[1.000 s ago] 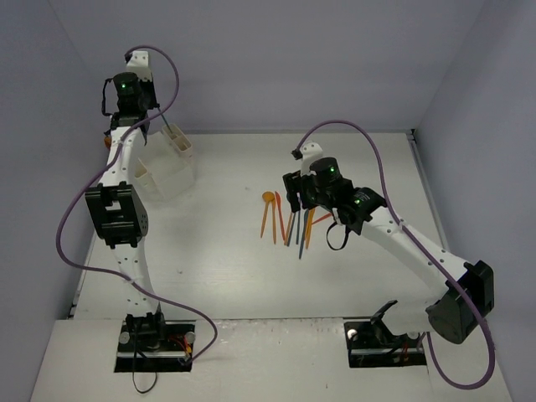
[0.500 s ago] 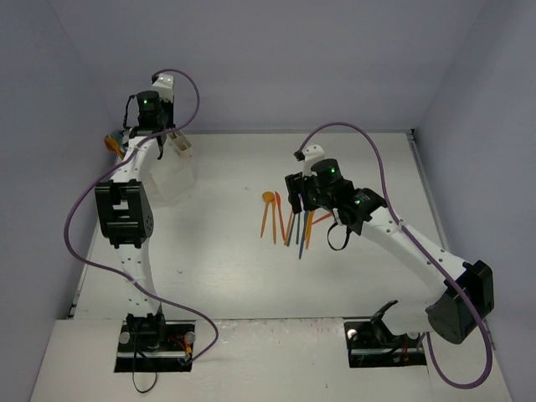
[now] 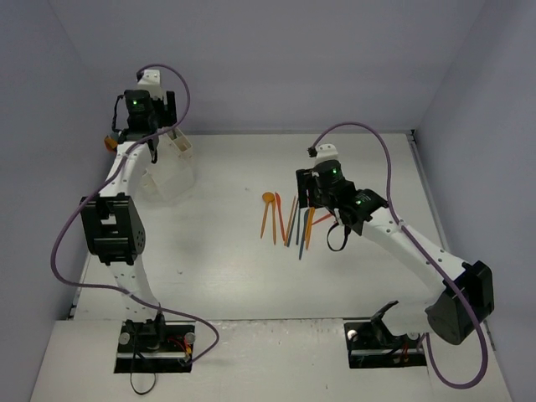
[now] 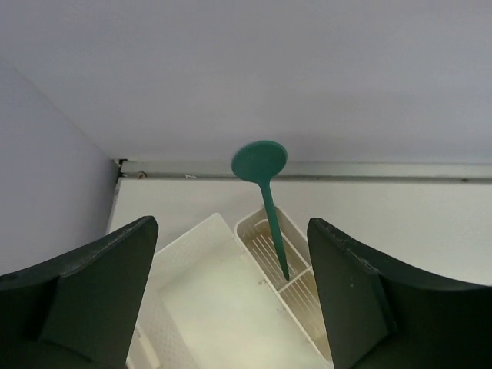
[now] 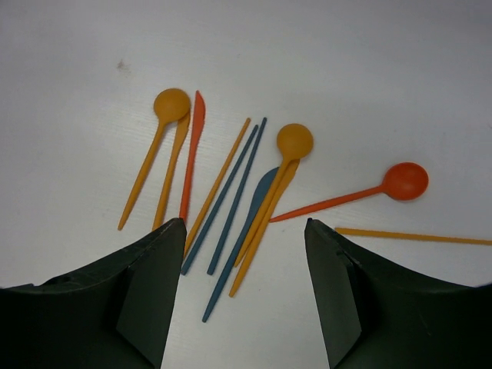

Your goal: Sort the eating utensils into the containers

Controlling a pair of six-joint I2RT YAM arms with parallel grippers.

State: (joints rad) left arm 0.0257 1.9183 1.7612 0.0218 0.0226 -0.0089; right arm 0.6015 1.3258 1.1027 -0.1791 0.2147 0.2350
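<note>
**Left arm released a teal spoon into the organizer**

The left gripper (image 4: 231,221) had just sprung open above the containers (image 4: 200,292), a block of white open-top bins at the far left of the table (image 3: 218,251). A moment earlier its fingers had been nearly closed. In its wrist view they stood spread wide, touching nothing. Between them the teal spoon (image 4: 269,207) stood free in a narrow ribbed compartment, handle down and bowl up, leaning against that compartment's rim. The larger bin beside it looked empty.

The right gripper (image 5: 244,223) had hardly shifted over that second. It hung above the middle of the table with its fingers apart and nothing between them. Below it lay the remaining eating utensils (image 5: 294,142): orange spoons, a red knife, blue pieces, a red spoon and a thin orange stick, loosely fanned and partly overlapping.

Judging from this, one spoon counted as sorted and the left arm was free to return. Most of the job remained, since the pile sat well apart from the bins.
</note>
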